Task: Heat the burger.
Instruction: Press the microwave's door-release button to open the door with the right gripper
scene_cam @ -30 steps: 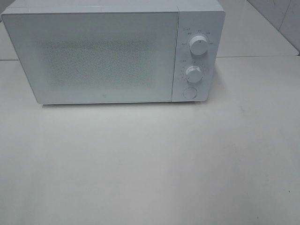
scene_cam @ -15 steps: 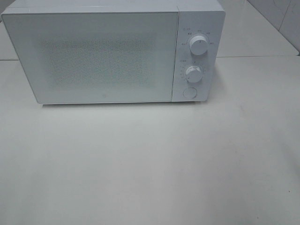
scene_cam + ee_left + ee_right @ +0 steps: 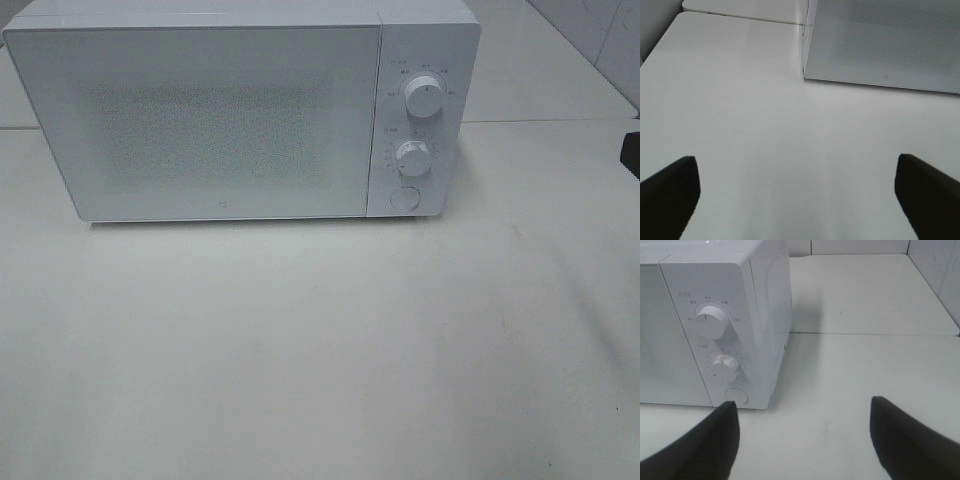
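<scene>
The burger is out of view in every frame. A white microwave (image 3: 220,110) stands at the back of the white table (image 3: 320,340) with its door shut. In the left wrist view, my left gripper (image 3: 797,195) is open over bare table, with nothing between its fingers (image 3: 670,195), and the microwave (image 3: 885,40) door's lower corner lies ahead of it. My right gripper (image 3: 802,435) is also open and empty, a short way in front of the microwave (image 3: 715,315) control panel. A dark tip (image 3: 632,155) at the right edge of the exterior view looks like part of the right arm.
The control panel carries an upper knob (image 3: 424,97), a lower knob (image 3: 412,156) and a round button (image 3: 404,197). A second white tabletop (image 3: 865,290) continues behind and to the right of the microwave. A tiled wall (image 3: 600,30) stands at the far right.
A dark tip has come into the exterior view at its right edge. The microwave has not moved.
</scene>
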Available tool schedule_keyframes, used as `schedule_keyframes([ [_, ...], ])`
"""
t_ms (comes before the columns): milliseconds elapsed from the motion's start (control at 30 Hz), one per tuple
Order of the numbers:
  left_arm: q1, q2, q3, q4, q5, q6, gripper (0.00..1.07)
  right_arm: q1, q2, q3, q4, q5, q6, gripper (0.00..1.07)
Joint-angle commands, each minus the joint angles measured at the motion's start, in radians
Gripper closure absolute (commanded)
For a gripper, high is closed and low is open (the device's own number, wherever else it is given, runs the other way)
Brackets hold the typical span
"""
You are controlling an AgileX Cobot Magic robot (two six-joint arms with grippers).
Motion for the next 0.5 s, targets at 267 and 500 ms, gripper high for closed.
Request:
schedule_keyframes([
  [267, 0.0, -0.007, 0.004, -0.004, -0.008, -0.001, 0.09, -0.004, 0.172, 0.09, -0.001, -0.401, -0.022, 0.38],
  [500, 0.0, -0.007, 0.004, -0.004, -0.008, -0.001, 0.09, -0.003, 0.424, 0.108, 0.111, -0.618, -0.111, 0.38],
])
